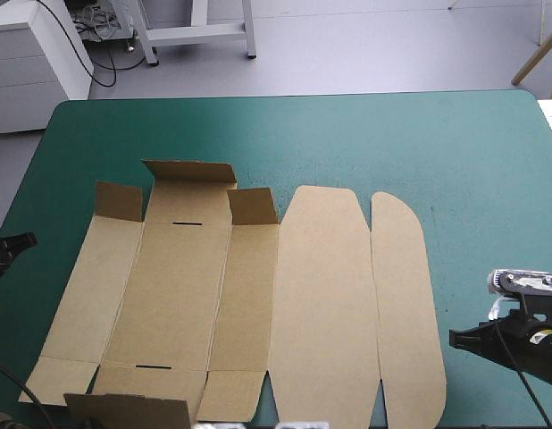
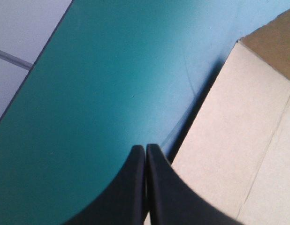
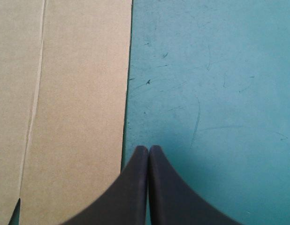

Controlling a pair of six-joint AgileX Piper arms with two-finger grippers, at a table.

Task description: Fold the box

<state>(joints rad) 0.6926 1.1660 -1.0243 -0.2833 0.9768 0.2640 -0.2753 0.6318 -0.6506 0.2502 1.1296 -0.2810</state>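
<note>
You see the box (image 1: 240, 295), a flat cut sheet of brown cardboard, lying spread on the teal-green table cover (image 1: 392, 134), toward the left and near side. The small flaps (image 1: 188, 170) at its far end and a flap at its near end stand up a little; the rest lies flat. Your left gripper (image 2: 145, 147), with two broad black curved fingers, is closed to one point and holds nothing, just beside the box's left edge. Your right gripper (image 3: 148, 147) is also closed and empty, over the cover just beside the box's right edge.
</note>
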